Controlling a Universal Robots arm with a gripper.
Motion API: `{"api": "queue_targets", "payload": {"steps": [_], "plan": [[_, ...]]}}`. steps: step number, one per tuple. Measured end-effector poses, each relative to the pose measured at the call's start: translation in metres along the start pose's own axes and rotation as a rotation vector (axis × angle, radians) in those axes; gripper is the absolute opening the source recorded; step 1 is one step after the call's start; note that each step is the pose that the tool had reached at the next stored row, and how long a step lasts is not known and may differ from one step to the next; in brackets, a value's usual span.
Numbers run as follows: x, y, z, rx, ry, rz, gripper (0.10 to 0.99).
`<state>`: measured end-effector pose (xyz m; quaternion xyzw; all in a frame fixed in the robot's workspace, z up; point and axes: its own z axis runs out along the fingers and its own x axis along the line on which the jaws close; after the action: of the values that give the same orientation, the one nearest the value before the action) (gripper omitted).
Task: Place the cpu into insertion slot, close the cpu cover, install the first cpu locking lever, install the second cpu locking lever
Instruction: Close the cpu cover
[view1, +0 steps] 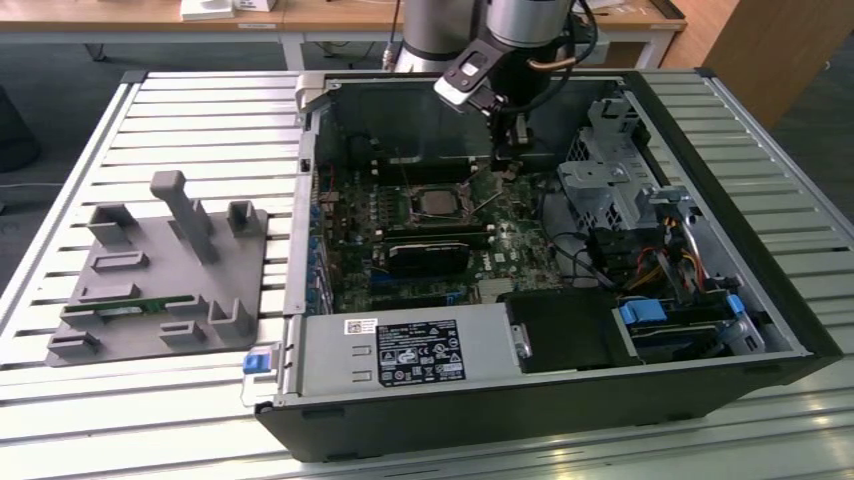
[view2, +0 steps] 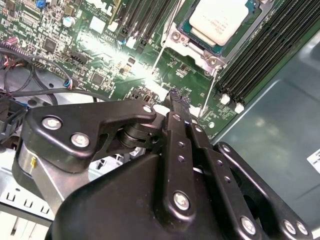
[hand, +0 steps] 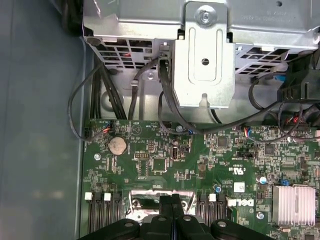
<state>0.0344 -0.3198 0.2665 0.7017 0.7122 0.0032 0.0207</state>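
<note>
Step 3 of 4, apparently: cpu (view2: 220, 20) under lowered cpu cover (view2: 176, 38); closed gripper (view2: 177, 97) beside raised locking lever (view2: 210, 95), which needs pressing down.

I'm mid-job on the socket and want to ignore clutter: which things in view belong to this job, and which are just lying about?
Job: cpu, silver top showing; cpu cover framing it; gripper, shut, just beside the cpu.

Lying about: memory module on the grey fixture; power supply; drive cage; coin cell; heatsink.
</note>
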Motion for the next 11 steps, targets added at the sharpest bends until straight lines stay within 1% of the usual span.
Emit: {"api": "queue_targets", "payload": {"steps": [11], "plan": [[0.0000,0.0071,0.0014,0.000,0.0001,0.000,0.106]]}}
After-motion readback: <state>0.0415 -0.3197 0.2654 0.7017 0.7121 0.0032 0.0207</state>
